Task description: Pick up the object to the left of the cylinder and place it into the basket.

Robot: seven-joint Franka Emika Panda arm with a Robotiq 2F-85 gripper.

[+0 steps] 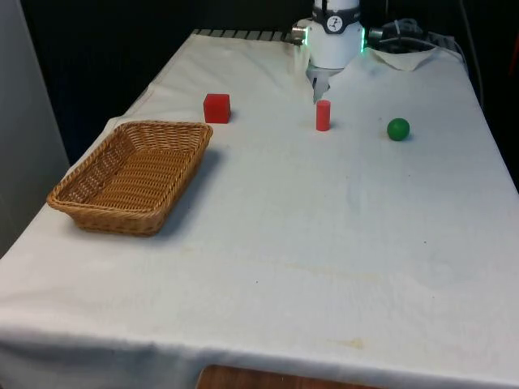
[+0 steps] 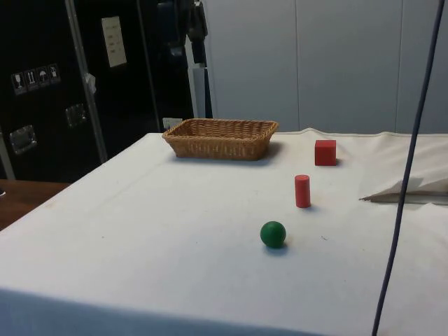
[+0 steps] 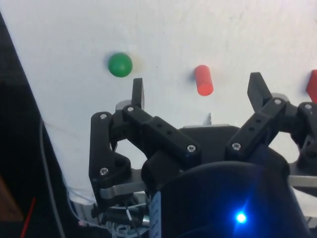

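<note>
A red cube (image 1: 216,108) (image 2: 325,152) sits on the white cloth, to the front view's left of an upright red cylinder (image 1: 323,115) (image 2: 302,190). A wicker basket (image 1: 162,124) (image 2: 220,147) stands nearer the front view's left edge, with nothing in it. My gripper (image 3: 197,90) is open and holds nothing. It hangs well above the cloth, and between its fingertips (image 3: 137,91) the wrist view looks down on the cylinder (image 3: 203,80). The cube (image 3: 313,84) is cut off by that picture's edge.
A green ball (image 1: 398,129) (image 2: 273,234) (image 3: 120,64) lies to the front view's right of the cylinder. The cloth is bunched into a fold (image 2: 409,190) by the robot's base. A cable (image 2: 406,175) hangs across the side view.
</note>
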